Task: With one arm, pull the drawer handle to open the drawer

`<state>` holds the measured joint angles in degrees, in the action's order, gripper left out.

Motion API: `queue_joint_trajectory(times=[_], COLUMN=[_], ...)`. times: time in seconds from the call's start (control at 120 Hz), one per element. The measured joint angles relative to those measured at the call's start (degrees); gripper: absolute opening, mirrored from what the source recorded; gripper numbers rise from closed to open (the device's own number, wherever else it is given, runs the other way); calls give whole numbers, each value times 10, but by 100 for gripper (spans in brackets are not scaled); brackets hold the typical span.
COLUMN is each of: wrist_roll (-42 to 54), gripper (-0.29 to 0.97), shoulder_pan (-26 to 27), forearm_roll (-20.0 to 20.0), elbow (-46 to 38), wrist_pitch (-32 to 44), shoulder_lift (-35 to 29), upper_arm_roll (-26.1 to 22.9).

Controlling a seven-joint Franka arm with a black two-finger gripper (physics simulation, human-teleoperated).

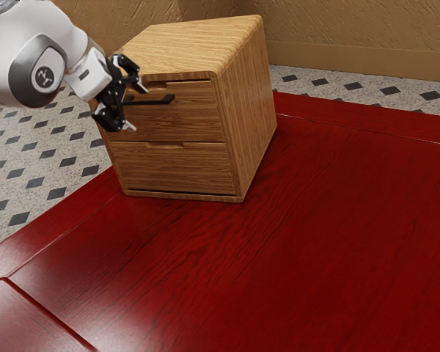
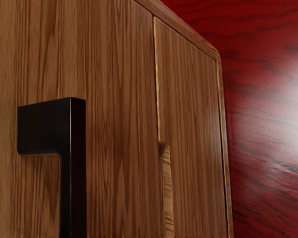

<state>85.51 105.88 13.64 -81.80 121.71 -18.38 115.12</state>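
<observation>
The drawer handle, a thin black bar, sticks out from the front of the upper drawer of a wooden cabinet. The cabinet stands on a dark red table. Whether this drawer sits flush or is drawn out a little is hard to judge from the side. Below it is the lower drawer. Nothing else stands on the table near the cabinet front, and nothing lies between the hand and the bar.

The gripper is at the end of the handle nearer the exterior view's left. Its fingers are spread, one above the bar and one below, so the bar runs between them with a gap on each side as far as I can see. The white arm comes in from the upper left, over a tiled floor and in front of a tan wall.

The exterior view gives the whole cabinet and the spread of the fingers. The wrist view gives the handle close up: its squared, bent end rising off the wood grain, the seam to the lower drawer beside it, and the red table beyond the cabinet's edge.
</observation>
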Motion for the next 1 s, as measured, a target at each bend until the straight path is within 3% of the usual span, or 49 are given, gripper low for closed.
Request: queue_joint_trajectory(times=[1.0], wrist_roll=[13], gripper=[68], shoulder_pan=[0], forearm_roll=[-11], elbow=[-14], wrist_pitch=[-10], shoulder_lift=[5], upper_arm_roll=[3])
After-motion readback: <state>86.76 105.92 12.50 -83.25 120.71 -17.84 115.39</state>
